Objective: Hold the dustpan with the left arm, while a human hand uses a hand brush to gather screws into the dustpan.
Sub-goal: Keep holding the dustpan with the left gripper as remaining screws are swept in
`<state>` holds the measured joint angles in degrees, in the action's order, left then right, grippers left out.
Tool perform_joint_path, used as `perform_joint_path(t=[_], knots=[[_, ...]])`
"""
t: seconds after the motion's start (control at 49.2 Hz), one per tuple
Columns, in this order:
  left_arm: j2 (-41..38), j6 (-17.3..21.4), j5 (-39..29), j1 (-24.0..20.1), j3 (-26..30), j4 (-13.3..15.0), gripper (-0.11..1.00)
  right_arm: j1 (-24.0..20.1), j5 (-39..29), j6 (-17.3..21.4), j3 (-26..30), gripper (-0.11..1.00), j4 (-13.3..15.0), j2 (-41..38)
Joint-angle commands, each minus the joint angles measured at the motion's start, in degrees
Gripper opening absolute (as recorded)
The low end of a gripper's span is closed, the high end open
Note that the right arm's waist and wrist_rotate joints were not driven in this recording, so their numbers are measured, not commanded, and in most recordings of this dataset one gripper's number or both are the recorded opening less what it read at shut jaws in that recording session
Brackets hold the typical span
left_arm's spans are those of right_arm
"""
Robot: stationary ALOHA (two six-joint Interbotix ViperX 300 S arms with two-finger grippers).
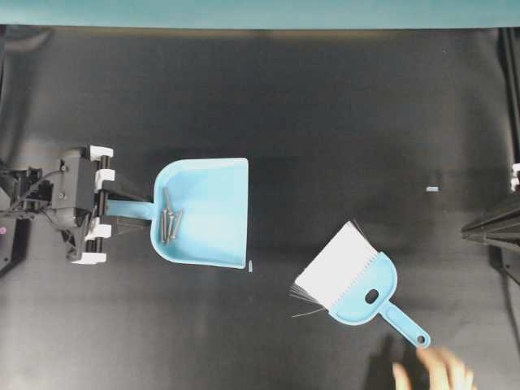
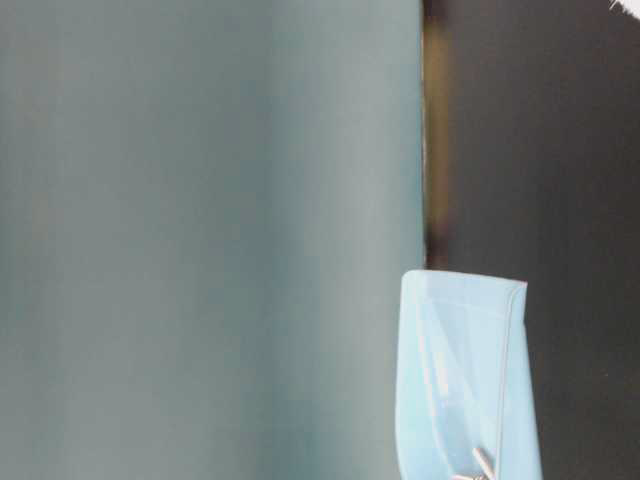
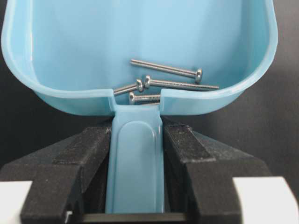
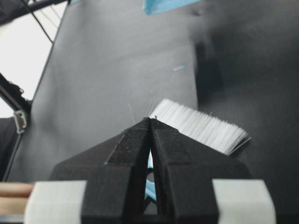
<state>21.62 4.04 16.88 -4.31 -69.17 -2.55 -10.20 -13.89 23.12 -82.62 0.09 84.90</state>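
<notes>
Black matte tabletop (image 1: 268,89), teal wall strip (image 1: 260,12) along its far edge.
My left claw (image 3: 135,154) clamps the light blue plastic dustpan (image 1: 207,211) handle at left; thin silver screws (image 1: 169,221) inside; white-bristled blue brush (image 1: 353,280) lies right; right claw (image 4: 150,122) clenched, empty.

Black left arm (image 1: 69,199), white-padded black fingers (image 3: 196,163).

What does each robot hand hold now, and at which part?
The left hand holds the dustpan by its narrow handle. The right hand is shut and holds nothing.
</notes>
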Motion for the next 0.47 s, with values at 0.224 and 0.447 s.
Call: perform_joint_path(t=[0.224,0.447], knots=[[1.76,-0.26,-0.44,0.18,1.05,-0.09,0.29,0.00,0.44,0.00,0.26,0.00,0.09,-0.26],[1.67,-0.26,-0.53,0.18,1.05,-0.09,0.29,0.00,0.44,0.00,0.26,0.00,0.00,-0.26]])
